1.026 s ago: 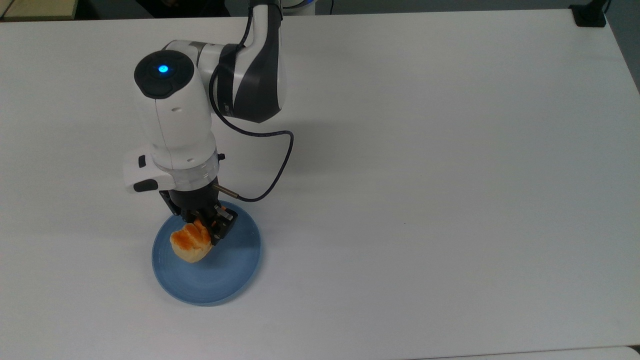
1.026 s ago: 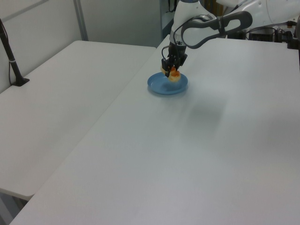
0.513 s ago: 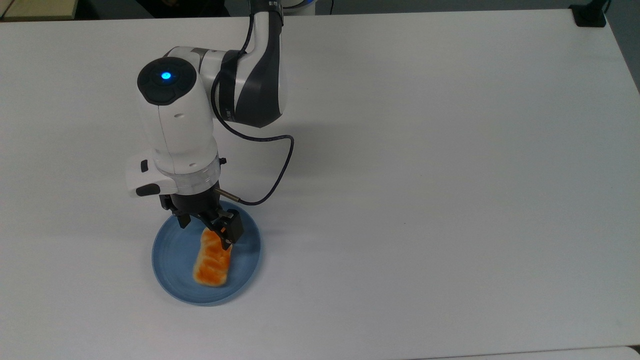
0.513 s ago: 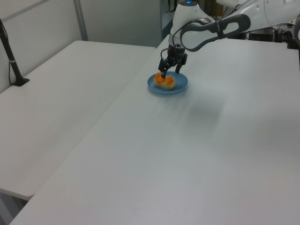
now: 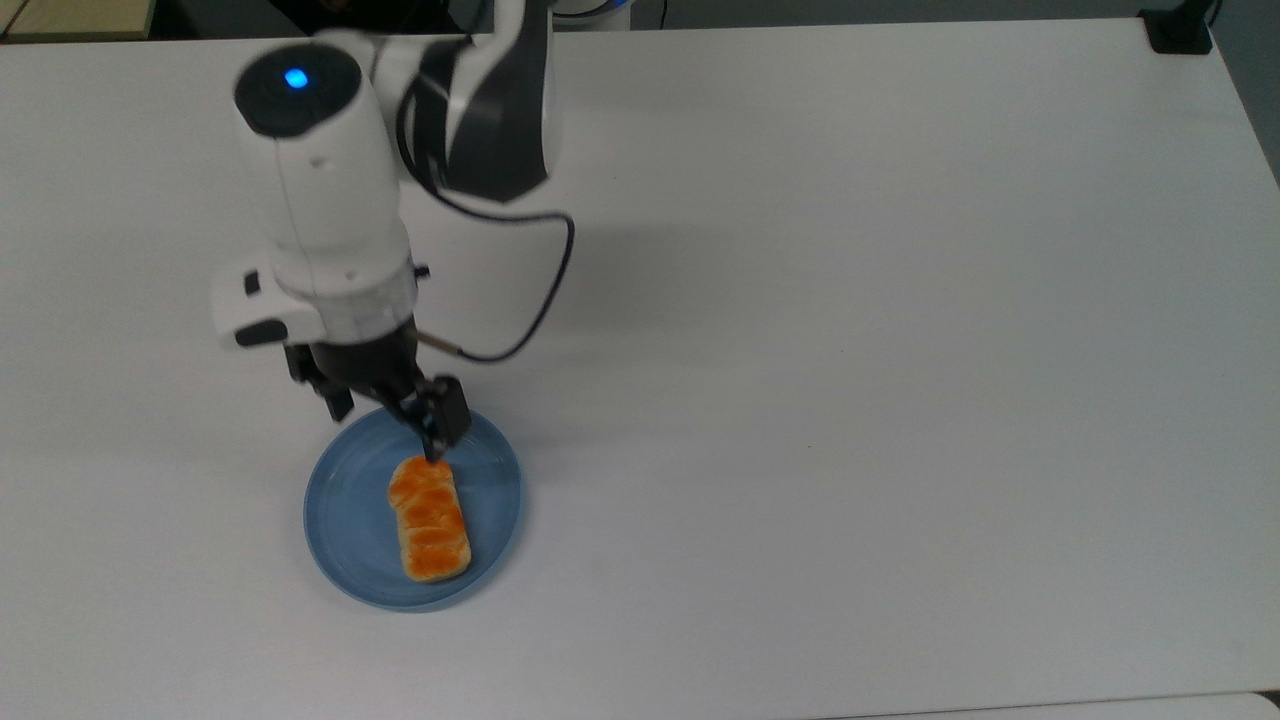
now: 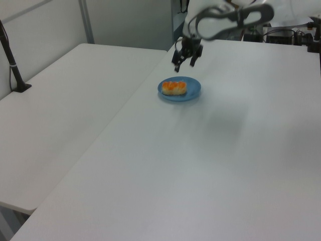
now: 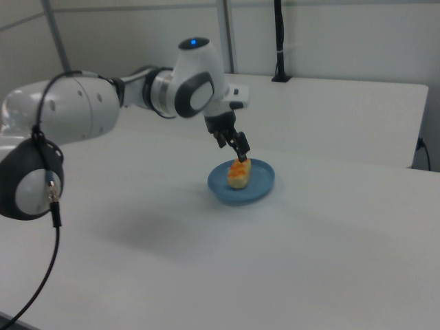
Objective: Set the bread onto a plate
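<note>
A second ago I held the small orange-brown bread [image 5: 430, 519] with its shiny bumpy top and pale sides up on one end over the round light-blue plate [image 5: 345, 500]. Then I let go, and it dropped flat. Now it lies lengthwise on the plate, all of it inside the raised rim, a bit toward the top view's right. My black claw [image 5: 385, 410] has gone up and back, and it hangs over the far edge of the plate with its two fingers spread wide and nothing between them. In the left view the claw [image 6: 183, 58] sits well above the bread [image 6: 174, 88], with clear air between them. In the right view the claw [image 7: 232, 143] looks just above the bread [image 7: 239, 172], but I think that is only the angle. So I think the job is done: the bread is on the plate [image 6: 193, 90] and nothing holds it. The bread's near end lies close to the plate's near rim, so a bump there might push it off. The white surface [image 5: 850, 350] is wide and bare all around. The plate sits near the top view's left side of it, but not at an edge. In the left view another white surface [image 6: 60, 100] stands beside it. I have lots of room to lift up and pull away, and going straight up first seems safest.
</note>
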Action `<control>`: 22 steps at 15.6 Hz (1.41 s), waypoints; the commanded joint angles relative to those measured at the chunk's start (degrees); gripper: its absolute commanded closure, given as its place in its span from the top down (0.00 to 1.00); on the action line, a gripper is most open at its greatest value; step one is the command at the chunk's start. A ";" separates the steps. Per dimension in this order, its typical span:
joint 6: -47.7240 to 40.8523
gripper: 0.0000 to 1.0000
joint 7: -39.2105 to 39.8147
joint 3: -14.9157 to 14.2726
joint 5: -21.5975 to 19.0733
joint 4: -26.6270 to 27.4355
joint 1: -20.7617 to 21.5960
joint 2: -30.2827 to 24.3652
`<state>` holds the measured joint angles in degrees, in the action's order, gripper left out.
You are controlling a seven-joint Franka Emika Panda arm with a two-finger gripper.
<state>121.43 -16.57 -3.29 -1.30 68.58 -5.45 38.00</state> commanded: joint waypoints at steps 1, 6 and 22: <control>-16.09 1.00 11.52 -0.49 -1.08 5.51 -0.87 -13.72; -30.70 1.00 26.76 -0.93 -0.37 7.80 -1.84 -26.02; -28.00 1.00 13.94 -6.38 -1.69 22.83 7.91 -43.10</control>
<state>91.53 1.82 -9.28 -1.73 88.86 0.66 -3.60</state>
